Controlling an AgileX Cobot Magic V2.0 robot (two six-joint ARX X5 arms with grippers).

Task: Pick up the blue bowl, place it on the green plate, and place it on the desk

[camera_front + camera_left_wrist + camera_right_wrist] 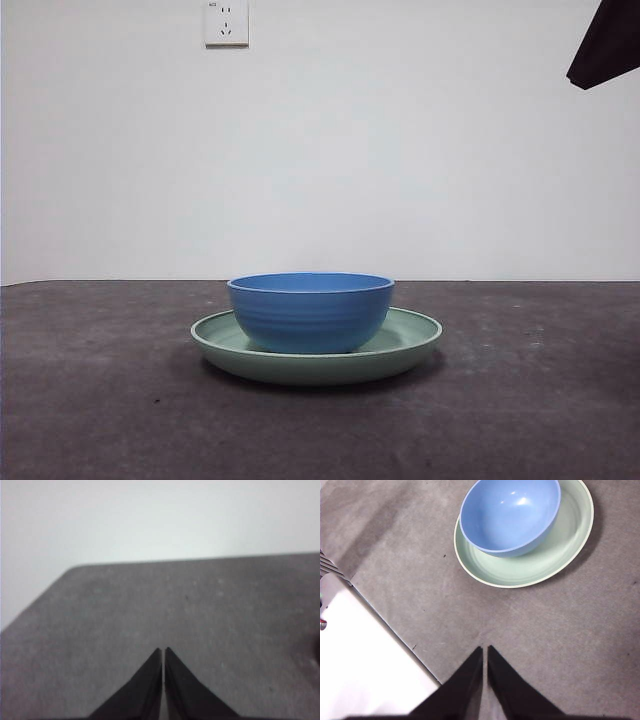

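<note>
Green plate (410, 345) under blue bowl (310, 310), both tools pressed together, bowl base hidden.

Setting: bare test bench in a lab-like room, not a lived-in home. Evidence:
- Tabletop (100, 400): broad, dark grey-brown, matte, with faint scuffs and specks.
- Wall (400, 150): plain white, undecorated; a white power socket (226, 22) set high on it.
- Staged tableware: one blue bowl (310, 310) standing in one green plate (415, 335), both empty.
- Robot equipment: a black hand (484, 652) above the tabletop, the tableware beyond its tips; a second black hand (163, 652) over bare tabletop.
</note>
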